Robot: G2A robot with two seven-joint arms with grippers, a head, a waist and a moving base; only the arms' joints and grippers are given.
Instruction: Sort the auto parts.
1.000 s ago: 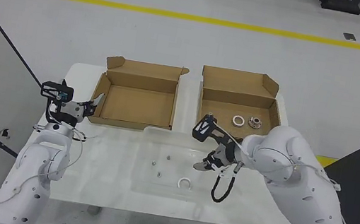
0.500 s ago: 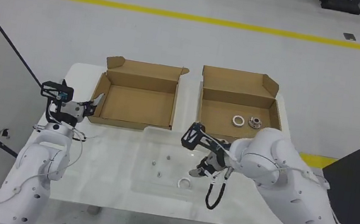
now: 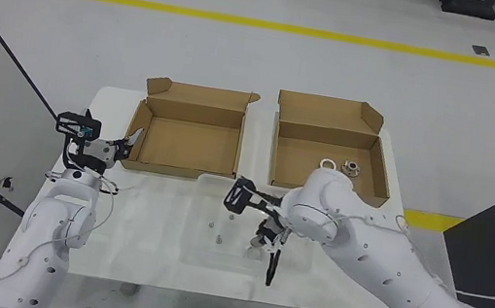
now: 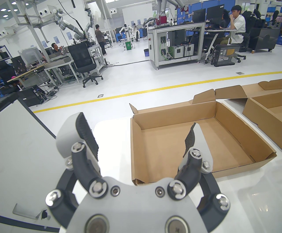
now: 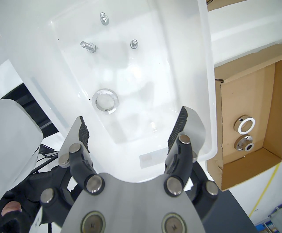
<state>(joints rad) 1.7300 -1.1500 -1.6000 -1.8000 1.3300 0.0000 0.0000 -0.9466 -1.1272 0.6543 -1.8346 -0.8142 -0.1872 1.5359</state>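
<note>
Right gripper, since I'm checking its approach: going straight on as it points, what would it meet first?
Likely the metal ring lying in the clear tray, or the floor beside it; depth is unclear.

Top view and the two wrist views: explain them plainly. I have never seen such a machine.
It is a two-armed robot at a white table. One picture looks down from above its arms; the other two look out from each wrist, past that arm's claw. The left claw is open and empty beside an empty cardboard box. The right claw, also open and empty, hangs over a clear tray holding a metal ring and three bolts. The second box holds two metal collars.
</note>
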